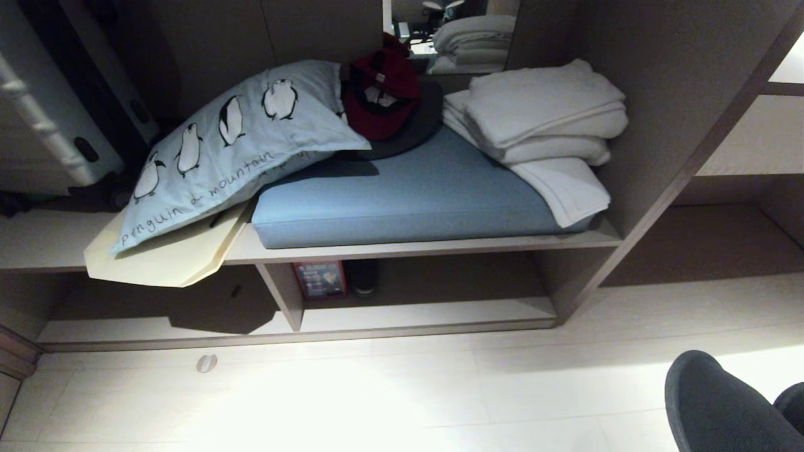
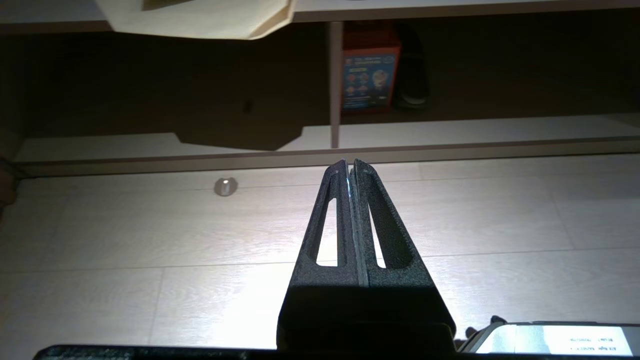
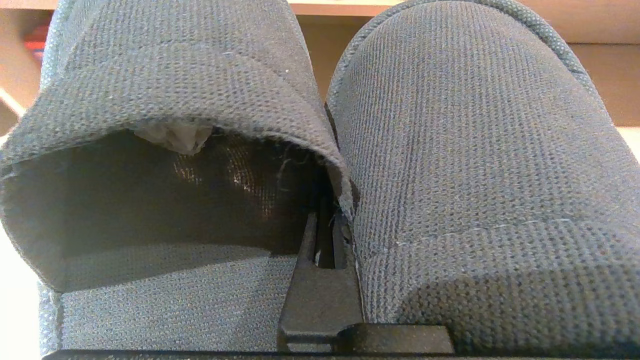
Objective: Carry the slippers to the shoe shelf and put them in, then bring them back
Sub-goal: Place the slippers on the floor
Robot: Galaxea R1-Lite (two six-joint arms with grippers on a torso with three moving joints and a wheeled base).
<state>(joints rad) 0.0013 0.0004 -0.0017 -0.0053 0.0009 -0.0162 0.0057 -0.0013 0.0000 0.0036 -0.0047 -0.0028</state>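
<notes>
The right gripper [image 3: 327,225] is clamped on the slippers [image 3: 450,165] at their adjoining inner walls. Keep them level and enter the shoe shelf [image 1: 427,311] above its front edge.

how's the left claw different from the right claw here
The left claw holds nothing, its fingers pressed together over bare floor; the right claw is shut on the slippers, pinching the fabric where the pair meets. The left claw shows whole in its wrist view; the slippers hide most of the right claw. Both are shut and face the shoe shelf.
</notes>
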